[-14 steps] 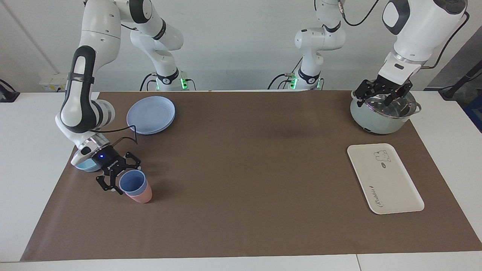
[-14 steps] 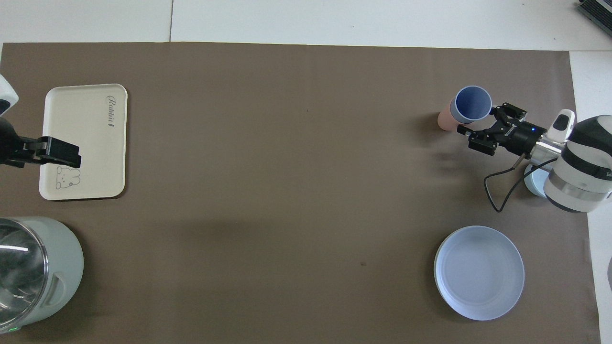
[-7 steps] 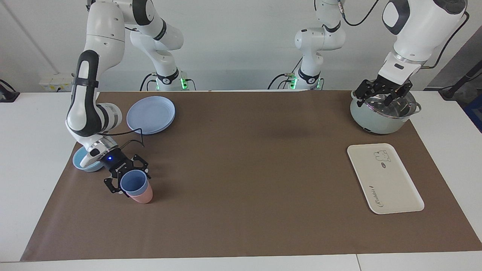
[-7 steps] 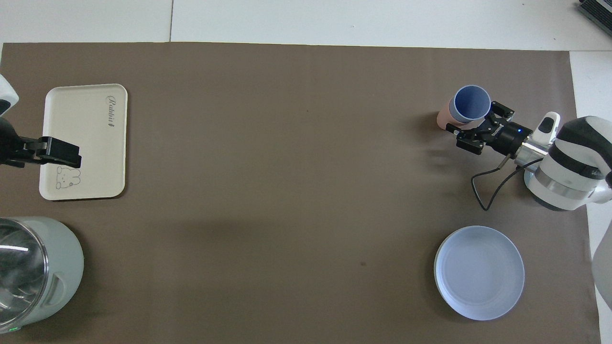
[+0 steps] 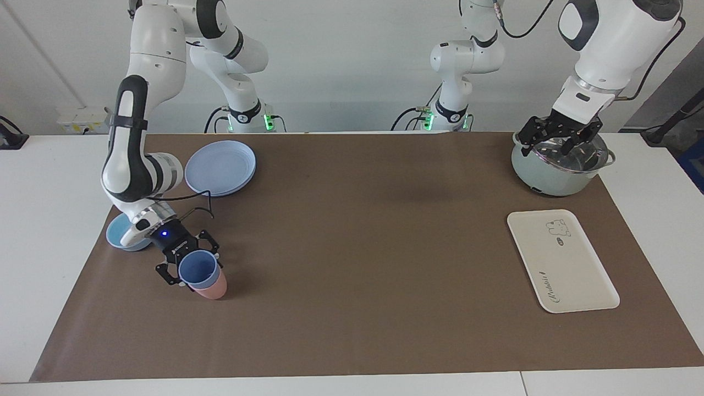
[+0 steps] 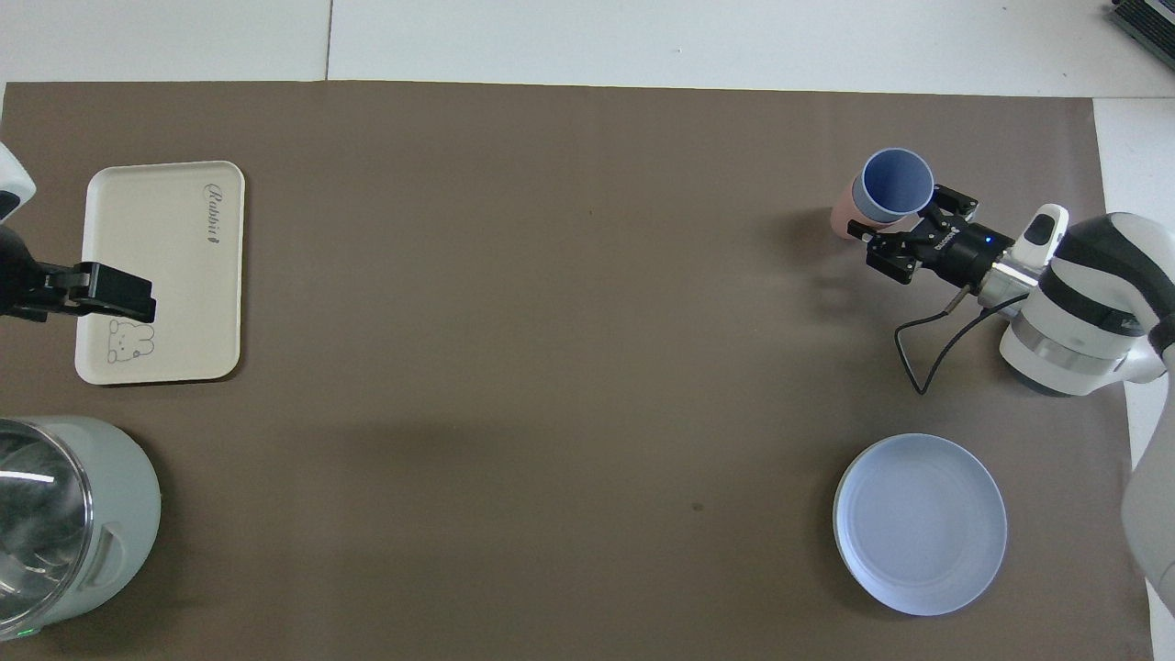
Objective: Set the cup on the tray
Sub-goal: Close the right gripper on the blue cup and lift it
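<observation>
Your right tool (image 5: 190, 269) has closed around the sides of the cup (image 5: 199, 269), which sits nested in a pink cup (image 5: 212, 289) on the desk at the right arm's end, well apart from the tray (image 5: 561, 259) at the left arm's end. The cup looks light, stiff and smooth, so a side grip may slip or drag the pink one up. Your left tool (image 5: 561, 138) waits open over the tray

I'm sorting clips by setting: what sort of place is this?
Likely a robotics lab bench: two arms bolted at a paper-covered table, household props such as a tray and pot, bare white walls.
</observation>
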